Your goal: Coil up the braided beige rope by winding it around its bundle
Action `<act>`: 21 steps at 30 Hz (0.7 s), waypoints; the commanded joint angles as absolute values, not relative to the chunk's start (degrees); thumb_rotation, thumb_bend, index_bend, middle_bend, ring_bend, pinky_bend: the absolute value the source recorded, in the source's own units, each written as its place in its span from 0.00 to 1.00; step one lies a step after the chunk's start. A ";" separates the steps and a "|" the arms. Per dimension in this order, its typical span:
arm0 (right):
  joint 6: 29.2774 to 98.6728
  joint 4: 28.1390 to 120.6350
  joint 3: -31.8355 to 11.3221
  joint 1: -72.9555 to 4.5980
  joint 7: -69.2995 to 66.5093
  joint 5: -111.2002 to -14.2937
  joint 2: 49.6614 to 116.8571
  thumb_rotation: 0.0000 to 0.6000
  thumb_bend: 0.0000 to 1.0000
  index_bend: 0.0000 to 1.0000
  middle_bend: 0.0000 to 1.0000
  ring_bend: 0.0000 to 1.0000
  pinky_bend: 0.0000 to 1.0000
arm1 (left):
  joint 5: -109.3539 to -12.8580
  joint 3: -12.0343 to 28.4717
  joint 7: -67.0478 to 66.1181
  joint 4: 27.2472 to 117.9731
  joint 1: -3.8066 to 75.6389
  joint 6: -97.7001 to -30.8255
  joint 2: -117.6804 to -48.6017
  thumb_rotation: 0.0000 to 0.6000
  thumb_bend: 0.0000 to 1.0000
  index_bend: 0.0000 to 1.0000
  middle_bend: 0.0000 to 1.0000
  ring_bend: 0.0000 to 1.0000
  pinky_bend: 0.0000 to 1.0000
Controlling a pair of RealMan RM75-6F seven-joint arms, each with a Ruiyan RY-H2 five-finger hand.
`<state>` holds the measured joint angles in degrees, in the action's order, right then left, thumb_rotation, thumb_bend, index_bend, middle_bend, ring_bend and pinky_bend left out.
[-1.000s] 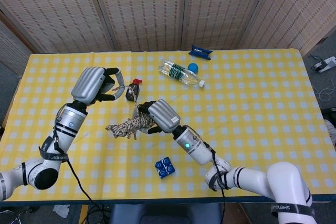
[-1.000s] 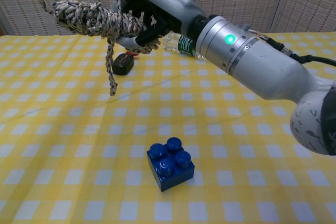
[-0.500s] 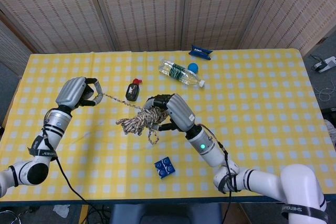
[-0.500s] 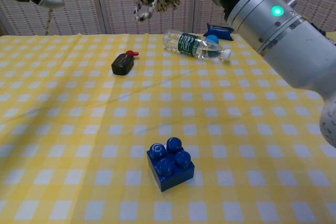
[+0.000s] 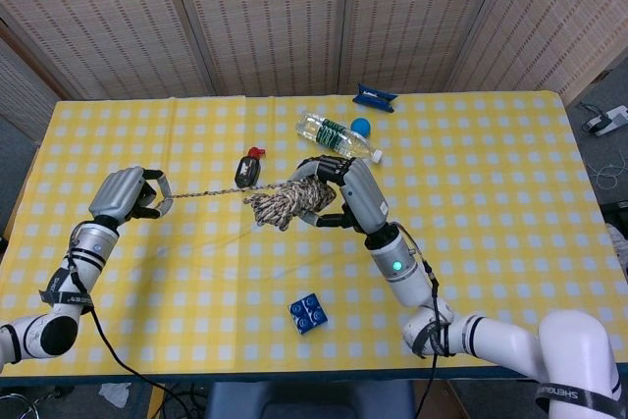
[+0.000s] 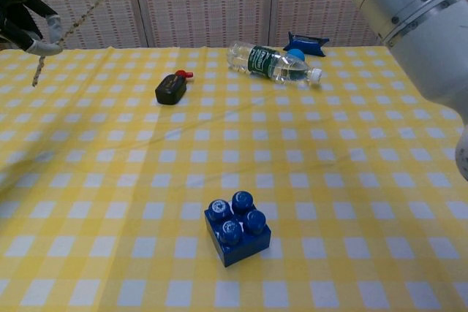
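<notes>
The braided beige rope bundle (image 5: 291,201) hangs above the table, gripped by my right hand (image 5: 345,189), whose fingers curl around its right end. A taut strand of rope (image 5: 201,194) runs left from the bundle to my left hand (image 5: 126,192), which pinches its free end. In the chest view my left hand (image 6: 20,23) shows at the upper left edge with the strand (image 6: 88,10) slanting up to the right; the bundle is out of that frame and only my right forearm (image 6: 409,12) shows.
A blue toy brick (image 5: 309,312) lies near the front edge. A small black device with a red tip (image 5: 247,171) sits under the strand. A plastic water bottle (image 5: 338,137) with a white cap and a blue packet (image 5: 375,97) lie at the back.
My right hand has lifted the bundle up and to the right. My left hand has drawn back to the left and lower, pulling the strand taut and longer.
</notes>
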<state>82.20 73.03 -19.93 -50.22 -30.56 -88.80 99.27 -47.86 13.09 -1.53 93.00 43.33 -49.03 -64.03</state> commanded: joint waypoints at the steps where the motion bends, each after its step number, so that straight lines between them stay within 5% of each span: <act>1: 82.33 72.97 -20.20 -50.07 -30.68 -88.46 99.25 1.00 0.38 0.86 0.72 0.58 0.63 | -47.88 12.52 -2.22 92.75 43.06 -48.77 -63.82 1.00 0.39 0.78 1.00 1.00 1.00; 10: 83.16 71.21 -21.07 -49.88 -30.44 -87.74 99.87 1.00 0.38 0.86 0.72 0.59 0.63 | -47.77 11.28 -3.75 92.96 42.62 -47.67 -62.92 1.00 0.39 0.78 1.00 1.00 1.00; 21: 80.79 69.38 -22.98 -49.91 -21.48 -82.71 101.26 1.00 0.40 0.86 0.72 0.59 0.63 | -58.96 10.22 -8.43 96.79 39.54 -58.33 -61.46 1.00 0.39 0.78 1.00 1.00 1.00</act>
<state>81.84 69.57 -22.62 -49.78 -23.24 -83.88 100.92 -56.31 10.36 -7.29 95.48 40.55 -55.72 -61.96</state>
